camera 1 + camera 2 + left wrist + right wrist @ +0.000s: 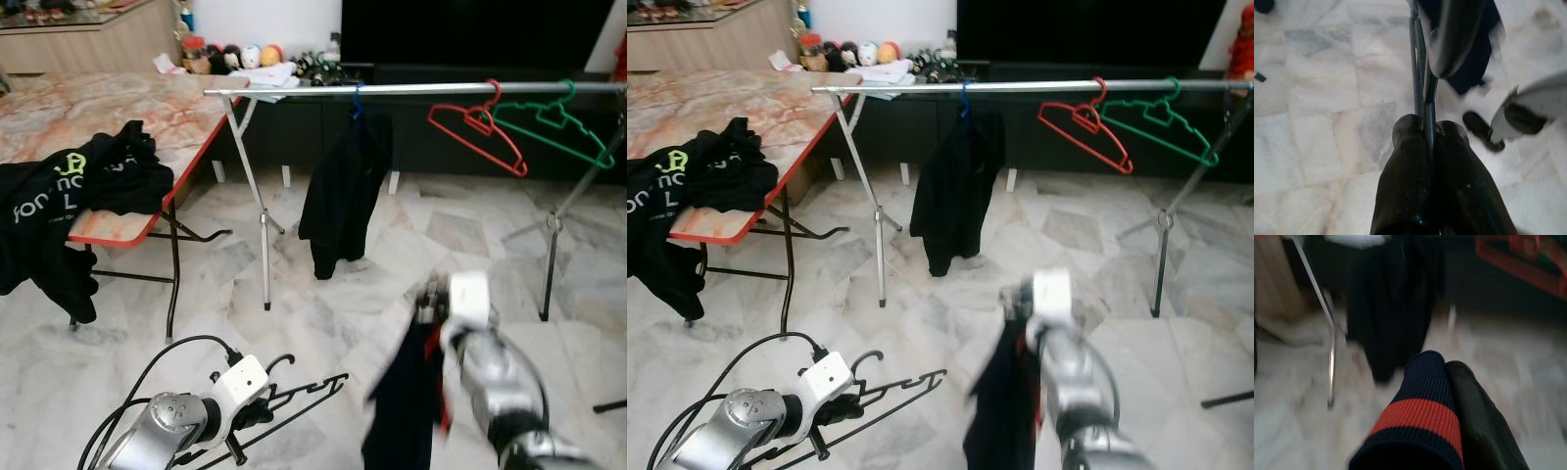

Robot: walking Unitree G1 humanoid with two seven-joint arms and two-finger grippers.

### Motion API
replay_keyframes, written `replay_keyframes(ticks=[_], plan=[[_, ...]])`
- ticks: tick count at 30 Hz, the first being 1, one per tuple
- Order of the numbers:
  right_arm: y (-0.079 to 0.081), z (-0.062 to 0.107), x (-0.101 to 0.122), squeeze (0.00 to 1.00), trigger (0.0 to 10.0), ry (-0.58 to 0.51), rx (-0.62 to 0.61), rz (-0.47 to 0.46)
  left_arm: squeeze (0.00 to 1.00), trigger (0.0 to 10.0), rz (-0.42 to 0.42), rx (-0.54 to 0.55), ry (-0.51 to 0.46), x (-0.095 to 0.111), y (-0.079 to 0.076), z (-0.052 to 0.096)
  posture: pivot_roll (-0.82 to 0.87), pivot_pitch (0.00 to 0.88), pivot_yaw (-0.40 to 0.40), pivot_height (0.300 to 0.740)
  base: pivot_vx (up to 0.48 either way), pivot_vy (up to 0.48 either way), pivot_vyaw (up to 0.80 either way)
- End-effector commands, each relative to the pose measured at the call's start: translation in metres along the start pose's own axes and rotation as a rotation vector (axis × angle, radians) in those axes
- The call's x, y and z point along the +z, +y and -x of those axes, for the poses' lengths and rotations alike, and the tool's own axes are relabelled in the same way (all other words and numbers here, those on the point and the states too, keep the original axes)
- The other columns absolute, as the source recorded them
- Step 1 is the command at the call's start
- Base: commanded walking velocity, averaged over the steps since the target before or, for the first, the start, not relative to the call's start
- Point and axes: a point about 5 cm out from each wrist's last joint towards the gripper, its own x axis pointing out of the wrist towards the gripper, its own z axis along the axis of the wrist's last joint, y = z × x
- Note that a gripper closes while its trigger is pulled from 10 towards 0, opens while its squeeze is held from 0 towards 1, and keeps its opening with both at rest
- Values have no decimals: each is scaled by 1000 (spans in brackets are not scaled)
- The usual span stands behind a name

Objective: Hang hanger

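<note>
the left gripper (1431, 128) is in the air, well above the floor, its two fingers pressed together on the thin bars of a black hanger (294, 392), which sticks out ahead of it over the marble floor (323, 323). the right gripper (431, 304) is raised in front of the robot, closed on a dark garment with a red stripe (1418, 416) that droops below it; the view there is blurred. the rail (411, 89) stands well ahead, already carrying a dark shirt on a blue hanger (343, 196), a red hanger (477, 132) and a green hanger (554, 127). more dark clothes (69, 186) lie on the table (118, 108). judging by this, the black hanger is in hand but not yet hung; the approach and hooking onto the rail remain.
</note>
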Motion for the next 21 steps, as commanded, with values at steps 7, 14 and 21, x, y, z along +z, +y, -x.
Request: replay_keyframes(ticks=[7,14,21], plan=[[11,5,-26,0,10000,180,94,32,0,10000,-49,-138,-63,28,4,-6,24,31,31,740,0,0,0],[14,5,-30,0,10000,263,132,114,0,10000,-19,-228,-122,47,7,-7,29,39,25,740,0,0,0],[16,3,-29,0,10000,279,131,119,0,10000,-1,-204,-181,60,12,-14,43,26,18,740,0,0,0]])
